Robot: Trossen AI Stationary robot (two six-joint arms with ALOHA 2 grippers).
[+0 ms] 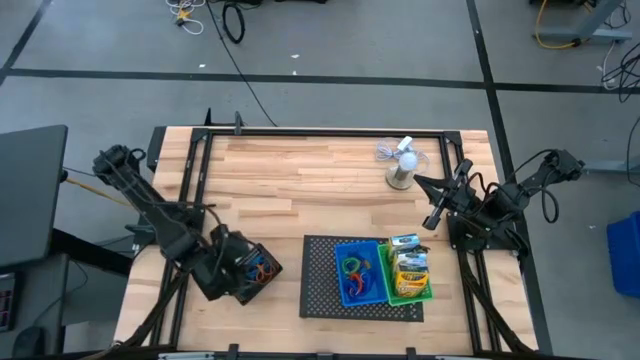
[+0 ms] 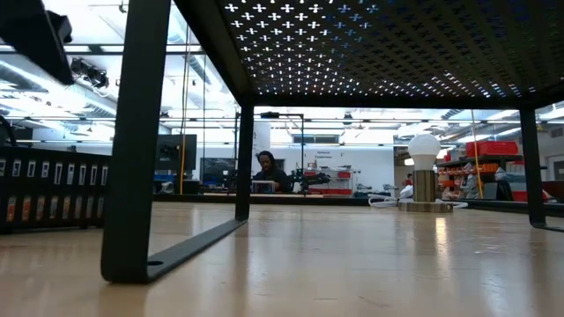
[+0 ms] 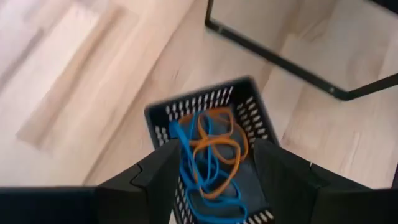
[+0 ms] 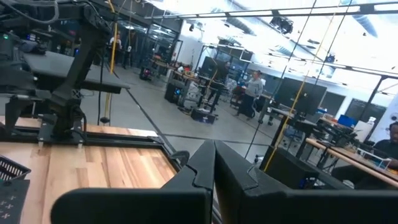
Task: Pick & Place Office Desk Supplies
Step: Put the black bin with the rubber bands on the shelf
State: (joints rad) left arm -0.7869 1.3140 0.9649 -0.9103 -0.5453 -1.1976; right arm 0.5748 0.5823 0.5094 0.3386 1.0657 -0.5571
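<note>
The left gripper (image 3: pixel 211 171) is part open above the black bin (image 3: pixel 208 112) with stiff walls; loose rubber bands (image 3: pixel 208 155) inside shift easily. Right gripper (image 4: pixel 214 168) clenched, empty.

Both arms are matte black, built of thick rounded links with bulky joint housings; the left arm (image 1: pixel 150 205) enters from nine o'clock, the right arm (image 1: pixel 520 190) from three o'clock. A black cable loops beside the right arm's upper link. Each wrist ends in two broad, flat-faced black fingers (image 3: pixel 155 180) with bevelled edges.
</note>
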